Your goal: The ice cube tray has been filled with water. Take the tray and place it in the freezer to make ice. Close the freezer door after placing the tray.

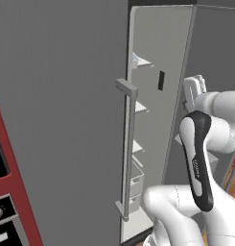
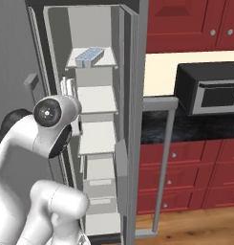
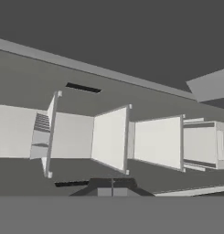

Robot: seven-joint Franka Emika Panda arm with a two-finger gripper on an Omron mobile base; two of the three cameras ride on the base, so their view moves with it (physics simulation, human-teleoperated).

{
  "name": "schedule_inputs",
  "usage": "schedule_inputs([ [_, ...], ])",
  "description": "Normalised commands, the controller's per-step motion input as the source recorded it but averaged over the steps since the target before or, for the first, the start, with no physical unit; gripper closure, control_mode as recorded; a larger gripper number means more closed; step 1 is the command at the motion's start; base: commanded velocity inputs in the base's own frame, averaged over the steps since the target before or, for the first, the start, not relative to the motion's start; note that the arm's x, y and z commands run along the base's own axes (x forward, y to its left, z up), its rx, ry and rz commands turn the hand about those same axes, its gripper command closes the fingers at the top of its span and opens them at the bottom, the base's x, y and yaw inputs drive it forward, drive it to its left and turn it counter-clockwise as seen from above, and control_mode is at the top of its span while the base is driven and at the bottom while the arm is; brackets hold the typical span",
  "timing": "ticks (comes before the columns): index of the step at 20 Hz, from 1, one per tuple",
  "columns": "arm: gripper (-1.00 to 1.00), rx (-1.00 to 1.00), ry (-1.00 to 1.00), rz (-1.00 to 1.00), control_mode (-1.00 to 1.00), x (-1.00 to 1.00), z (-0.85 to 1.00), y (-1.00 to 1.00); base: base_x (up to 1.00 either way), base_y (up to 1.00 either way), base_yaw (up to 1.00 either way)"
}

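room: a kitchen with red cabinets (image 2: 185,24), a dark counter (image 2: 195,129) and a wood floor (image 2: 199,227).
freezer (image 2: 97,143): tall, grey and flat-sided, right in front of the hand, with pale smooth shelves (image 2: 97,136) stacked inside.
freezer door (image 1: 159,96): swung open, thin and grey, with a long bar handle (image 2: 166,158) in the right base view.
other door (image 1: 56,110): plain grey, shut, with its own bar handle (image 1: 127,149).
ice cube tray (image 2: 90,56): small, white with pale blue squares, lying flat on the top shelf, above the hand and not touching it.
microwave (image 2: 209,93): black box on the counter, well off to the hand's right.
hand (image 3: 112,189): fingers pressed together, holding nothing, pointing at the shelves.
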Motion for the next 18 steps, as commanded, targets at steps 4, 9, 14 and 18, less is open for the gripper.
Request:
schedule_inputs([
  [4, 1.0, 0.0, 0.0, 0.0, 1.0, 0.0, 0.0, 0.0, -0.81, 0.02, 0.02],
  [9, 1.0, 0.0, 0.0, 0.0, 1.0, 0.0, 0.0, 0.0, -0.51, 0.0, 0.11],
  [14, 1.0, 0.0, 0.0, 0.0, 1.0, 0.0, 0.0, 0.0, -0.01, -0.2, 0.25],
  [18, 1.0, 0.0, 0.0, 0.0, 1.0, 0.0, 0.0, 0.0, -0.1, -0.39, 0.29],
])
